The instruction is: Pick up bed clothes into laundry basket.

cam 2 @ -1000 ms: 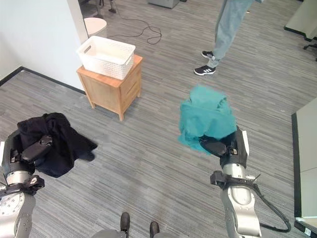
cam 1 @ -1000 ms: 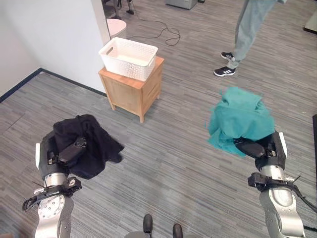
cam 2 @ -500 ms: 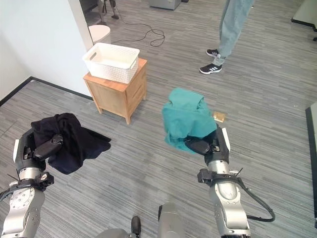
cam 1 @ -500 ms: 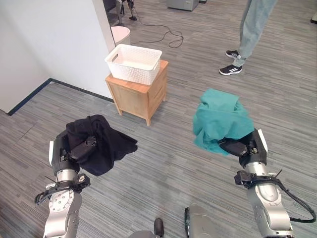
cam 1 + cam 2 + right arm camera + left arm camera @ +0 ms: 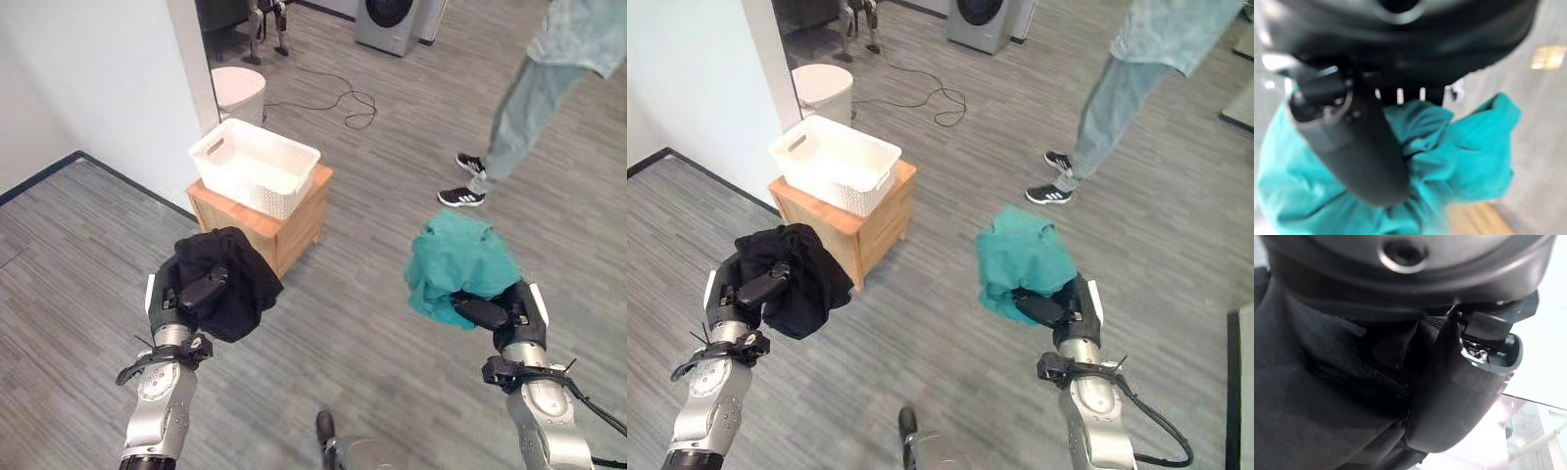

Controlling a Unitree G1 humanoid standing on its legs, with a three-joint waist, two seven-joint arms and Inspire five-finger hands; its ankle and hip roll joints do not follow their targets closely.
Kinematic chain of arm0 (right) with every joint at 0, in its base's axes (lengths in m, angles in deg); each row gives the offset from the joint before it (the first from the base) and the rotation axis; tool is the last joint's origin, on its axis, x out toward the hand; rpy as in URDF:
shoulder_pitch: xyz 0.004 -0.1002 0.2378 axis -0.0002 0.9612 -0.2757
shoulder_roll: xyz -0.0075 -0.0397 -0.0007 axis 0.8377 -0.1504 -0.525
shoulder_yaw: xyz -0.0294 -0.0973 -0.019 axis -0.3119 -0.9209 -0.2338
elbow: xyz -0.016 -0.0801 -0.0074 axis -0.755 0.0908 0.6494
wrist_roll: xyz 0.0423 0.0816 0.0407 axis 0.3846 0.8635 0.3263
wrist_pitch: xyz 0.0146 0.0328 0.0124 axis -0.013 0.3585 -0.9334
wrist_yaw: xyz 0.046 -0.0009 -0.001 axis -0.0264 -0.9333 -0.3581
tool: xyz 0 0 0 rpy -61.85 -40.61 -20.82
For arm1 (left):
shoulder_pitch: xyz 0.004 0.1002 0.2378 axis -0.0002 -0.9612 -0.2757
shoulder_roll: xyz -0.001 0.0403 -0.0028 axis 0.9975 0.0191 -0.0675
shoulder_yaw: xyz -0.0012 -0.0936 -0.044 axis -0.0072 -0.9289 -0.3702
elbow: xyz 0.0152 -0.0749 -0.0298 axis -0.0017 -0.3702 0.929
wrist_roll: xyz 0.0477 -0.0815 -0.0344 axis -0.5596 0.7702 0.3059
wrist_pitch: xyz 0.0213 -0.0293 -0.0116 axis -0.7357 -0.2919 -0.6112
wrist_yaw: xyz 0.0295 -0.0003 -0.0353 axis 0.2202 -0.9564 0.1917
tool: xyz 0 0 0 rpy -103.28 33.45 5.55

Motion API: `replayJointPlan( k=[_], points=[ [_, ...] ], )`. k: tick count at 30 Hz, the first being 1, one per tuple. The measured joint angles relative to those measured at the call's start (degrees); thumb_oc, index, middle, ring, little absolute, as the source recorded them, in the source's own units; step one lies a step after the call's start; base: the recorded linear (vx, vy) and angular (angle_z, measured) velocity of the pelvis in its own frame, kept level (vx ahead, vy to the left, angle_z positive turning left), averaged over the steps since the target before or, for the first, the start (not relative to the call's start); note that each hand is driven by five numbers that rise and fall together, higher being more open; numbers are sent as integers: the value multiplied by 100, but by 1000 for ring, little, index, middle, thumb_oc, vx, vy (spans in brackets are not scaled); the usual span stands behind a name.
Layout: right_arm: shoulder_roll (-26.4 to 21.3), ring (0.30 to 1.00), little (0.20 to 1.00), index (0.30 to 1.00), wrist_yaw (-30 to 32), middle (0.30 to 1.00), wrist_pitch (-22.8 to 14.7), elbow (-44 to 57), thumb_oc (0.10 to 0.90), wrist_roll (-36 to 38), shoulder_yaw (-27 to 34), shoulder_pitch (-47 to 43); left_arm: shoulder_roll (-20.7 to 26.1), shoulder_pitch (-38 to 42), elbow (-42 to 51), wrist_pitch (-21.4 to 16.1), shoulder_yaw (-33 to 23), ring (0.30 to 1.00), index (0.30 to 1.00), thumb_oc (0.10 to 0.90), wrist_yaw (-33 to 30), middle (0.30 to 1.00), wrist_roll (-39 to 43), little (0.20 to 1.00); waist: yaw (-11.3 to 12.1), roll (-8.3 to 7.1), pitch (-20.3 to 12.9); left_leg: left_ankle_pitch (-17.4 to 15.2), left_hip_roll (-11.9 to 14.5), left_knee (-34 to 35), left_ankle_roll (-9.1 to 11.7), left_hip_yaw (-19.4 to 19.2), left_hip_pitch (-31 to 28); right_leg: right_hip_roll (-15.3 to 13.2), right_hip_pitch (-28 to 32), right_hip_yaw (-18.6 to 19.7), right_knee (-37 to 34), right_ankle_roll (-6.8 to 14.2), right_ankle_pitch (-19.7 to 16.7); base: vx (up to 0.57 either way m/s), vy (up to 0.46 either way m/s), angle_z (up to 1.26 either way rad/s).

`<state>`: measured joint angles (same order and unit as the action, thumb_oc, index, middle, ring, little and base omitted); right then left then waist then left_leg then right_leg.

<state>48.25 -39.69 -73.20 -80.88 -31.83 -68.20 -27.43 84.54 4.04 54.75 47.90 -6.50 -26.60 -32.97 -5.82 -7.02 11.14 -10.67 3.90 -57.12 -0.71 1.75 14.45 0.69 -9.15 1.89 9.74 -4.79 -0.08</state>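
Note:
A black garment [image 5: 230, 284] hangs off the floor, bunched in my left hand [image 5: 194, 292], whose thumb presses into the dark cloth [image 5: 1317, 396] in the left wrist view. A teal garment [image 5: 458, 264] is held up by my right hand [image 5: 490, 313], thumb clamped on the teal cloth [image 5: 1469, 161]. The white slotted laundry basket [image 5: 255, 166] stands on a small wooden cabinet [image 5: 294, 220] ahead of my left hand, the black garment hanging just in front of the cabinet.
A person [image 5: 534, 98] in grey trousers and dark shoes stands at the far right. A white wall corner [image 5: 186, 59] rises behind the cabinet, with a white toilet [image 5: 238, 93] and a cable [image 5: 333, 98] on the grey plank floor beyond.
The camera has moved closer to the cabinet. The black garment, earlier already held up off the floor, still hangs clear in my left hand. The teal garment stays held up on the right.

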Motion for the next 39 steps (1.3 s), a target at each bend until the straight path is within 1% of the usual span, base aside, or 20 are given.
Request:
replayJointPlan(
  k=[1,3,5,6,7,10,11,12,13,14,15,18,19,21,24,25,27,28,30,39],
  points=[
    [-62,300,300,300,73,300,-18,-27,400,36,-5,-341,99,-138,39,55,-21,300,300,400,12,300,3,300,97,-20,152,-93,-274,776,103,-158,174,-33,683,25,-470,-67,29,523,-175,-15],
    [-88,300,300,300,91,300,-26,-25,400,69,43,-530,87,-170,68,51,-70,300,300,400,8,300,5,300,177,63,222,-61,-415,1873,109,-464,369,18,1256,-18,-856,-60,138,431,-78,-6],
    [-179,300,300,300,76,300,-55,-25,400,69,-136,-560,155,-230,113,25,-165,300,300,400,-28,300,55,300,427,228,230,295,-465,3137,104,-780,565,206,1770,-65,-1043,112,247,594,-68,-32],
    [-208,300,300,300,72,300,-58,-19,400,37,-279,-514,211,-244,150,1,-298,300,300,400,-53,300,51,300,491,313,171,567,-675,4078,78,-731,592,324,2088,-134,-1218,314,428,445,-57,-27],
    [-228,300,300,300,78,300,-55,-20,400,-4,-387,-483,299,-257,171,-17,-388,300,300,400,-67,300,41,300,515,288,171,690,-831,4351,6,-738,584,329,2398,-177,-1403,374,570,225,-25,-29],
    [-241,300,300,300,-56,300,-37,-4,400,-102,-449,-130,226,-523,374,-71,-671,300,300,400,-275,300,-72,300,528,474,43,1156,-1085,4603,-629,-780,170,571,2887,-96,-1296,524,787,369,24,-30],
    [-104,300,300,300,-50,300,-5,-42,400,-141,-432,88,279,-667,582,-74,-986,300,300,400,-316,300,-142,300,561,454,-2,1726,-1099,4913,-993,-598,-307,726,2992,-53,-841,747,1053,211,57,-43],
    [14,300,300,300,-53,300,7,-75,400,-148,-396,266,267,-635,620,-75,-1168,300,300,400,-421,300,-245,300,567,278,-66,1715,-1169,5221,-969,-551,-573,580,2732,-45,-175,861,1332,239,101,-19],
    [-18,300,300,300,-52,300,10,10,400,-209,-216,529,252,-542,679,-101,-1270,300,300,400,-646,300,-285,300,492,300,-105,1941,-1222,5758,-907,-392,-941,499,2379,-143,267,614,1642,179,79,9],
    [-48,300,300,300,-48,300,10,18,400,-232,-101,570,254,-458,697,-105,-1296,300,300,400,-691,300,-292,300,452,357,-82,1932,-1212,5922,-938,-320,-1058,440,2182,-176,377,649,1712,225,81,14],
    [-53,300,300,300,-36,300,21,3,400,-257,108,519,268,-172,692,-106,-1398,300,300,400,-809,300,-480,300,436,440,16,1918,-1195,6078,-945,-265,-1222,205,1295,-241,1780,1048,1775,81,-1,13],
    [-12,300,300,300,-39,300,44,10,400,-281,197,537,462,358,594,-165,-1388,300,300,400,-909,300,-573,300,212,476,235,1756,-1149,6176,-784,153,-1725,127,97,153,3240,1176,1836,117,-61,49],
    [9,300,300,300,-39,300,55,6,400,-313,149,548,559,516,551,-178,-1352,300,300,400,-900,300,-665,300,97,498,331,1675,-1081,6182,-670,286,-1924,173,-185,421,3345,1085,1814,192,-125,84],
    [8,300,300,300,-64,300,57,-2,400,-330,47,505,607,550,591,-289,-1356,300,300,400,-884,300,-750,300,97,547,336,1565,-982,6175,-502,383,-2139,-35,-444,800,2426,885,1607,204,-144,55],
    [-19,300,300,300,-58,300,54,-39,400,-332,49,425,662,623,579,-465,-1410,300,300,400,-898,300,-760,300,88,687,270,1265,-777,6132,-356,832,-2127,-140,-280,1663,144,1108,950,102,-109,71],
    [5,300,300,300,-52,300,56,-96,400,-331,49,486,691,704,539,-460,-1402,300,300,400,-932,300,-757,300,50,474,236,1192,-821,6038,-217,906,-2191,-294,58,1660,-652,1174,163,103,-164,102],
    [-5,300,300,300,-55,300,56,-189,400,-329,-31,442,638,508,574,-491,-1537,300,300,400,-970,300,-818,300,197,293,142,937,-815,6052,-100,764,-2432,-299,160,1373,-575,1014,-556,100,-182,42],
    [-11,300,300,300,-58,300,50,-276,400,-325,-35,296,523,193,595,-507,-1643,300,300,400,-1059,300,-877,300,234,492,65,789,-565,5974,15,624,-2457,-79,385,1328,-772,870,-631,68,-153,0],
    [-28,300,300,300,-58,300,51,-334,400,-327,-4,203,537,88,605,-505,-1832,300,300,400,-1138,300,-1049,300,251,556,37,739,-358,5983,126,540,-2473,59,590,1138,-1150,690,-765,64,-120,19],
    [-144,300,300,300,-170,300,46,-345,400,-173,-72,132,1390,521,603,-524,-2285,300,300,400,-1555,300,-1568,300,224,449,67,620,184,5616,479,512,-2533,538,1072,778,-1419,336,-742,22,-202,15]
  ],
)
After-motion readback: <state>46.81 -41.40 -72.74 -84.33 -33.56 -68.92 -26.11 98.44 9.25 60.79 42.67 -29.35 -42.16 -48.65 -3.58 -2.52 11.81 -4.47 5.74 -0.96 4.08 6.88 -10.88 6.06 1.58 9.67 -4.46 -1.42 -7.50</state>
